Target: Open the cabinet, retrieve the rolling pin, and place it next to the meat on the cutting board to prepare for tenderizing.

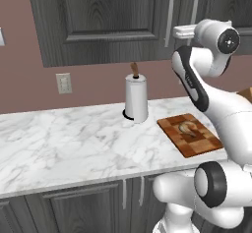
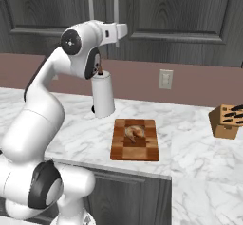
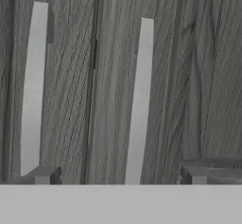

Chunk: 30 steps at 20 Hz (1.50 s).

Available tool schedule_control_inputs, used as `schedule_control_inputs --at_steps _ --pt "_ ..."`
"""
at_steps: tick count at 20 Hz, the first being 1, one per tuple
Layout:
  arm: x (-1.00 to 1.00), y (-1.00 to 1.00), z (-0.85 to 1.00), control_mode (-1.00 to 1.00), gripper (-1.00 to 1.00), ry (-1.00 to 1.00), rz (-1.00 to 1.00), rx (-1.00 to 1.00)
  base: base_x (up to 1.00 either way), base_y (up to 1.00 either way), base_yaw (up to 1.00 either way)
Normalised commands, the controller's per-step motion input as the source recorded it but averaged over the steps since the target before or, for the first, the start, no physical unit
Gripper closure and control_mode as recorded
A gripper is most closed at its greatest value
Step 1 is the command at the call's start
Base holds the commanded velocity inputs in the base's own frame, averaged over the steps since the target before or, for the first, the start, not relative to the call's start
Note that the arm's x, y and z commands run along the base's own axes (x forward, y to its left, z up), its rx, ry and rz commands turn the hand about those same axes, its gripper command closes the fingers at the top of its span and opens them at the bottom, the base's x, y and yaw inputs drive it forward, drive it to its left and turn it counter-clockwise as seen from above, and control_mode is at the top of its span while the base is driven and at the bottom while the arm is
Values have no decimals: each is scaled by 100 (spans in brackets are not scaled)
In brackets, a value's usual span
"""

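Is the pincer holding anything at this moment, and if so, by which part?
Nothing is held. The pincer is open in front of the closed cabinet, its fingertips straddling the right bar handle without touching it.

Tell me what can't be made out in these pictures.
- Inside of the cabinet: doors shut in every view, so the rolling pin is unseen.
- Knife block: cut off by the right edge of the right base view.
- Meat: too small for detail.

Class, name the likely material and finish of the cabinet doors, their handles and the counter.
Cabinet doors: apparently dark grey wood, matt, with visible grain. Handles: probably metal, smooth pale silver bars. Counter: looks like polished marble, white with grey veins.
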Motion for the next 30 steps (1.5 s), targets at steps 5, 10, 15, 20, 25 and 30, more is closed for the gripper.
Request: schedule_control_inputs --at_steps 5,10,15,20,25,30 --pt "26 -15 0 -100 -100 2 0 -3 0 0 0" --pt "30 -2 0 -100 -100 0 0 0 0 0 0" --pt "35 0 0 -100 -100 0 0 0 0 0 0" --pt "35 0 0 -100 -100 0 0 0 0 0 0" --pt "41 3 0 -100 100 7 2 0 0 0 0" --pt "26 4 -2 -100 100 10 2 0 0 0 0"
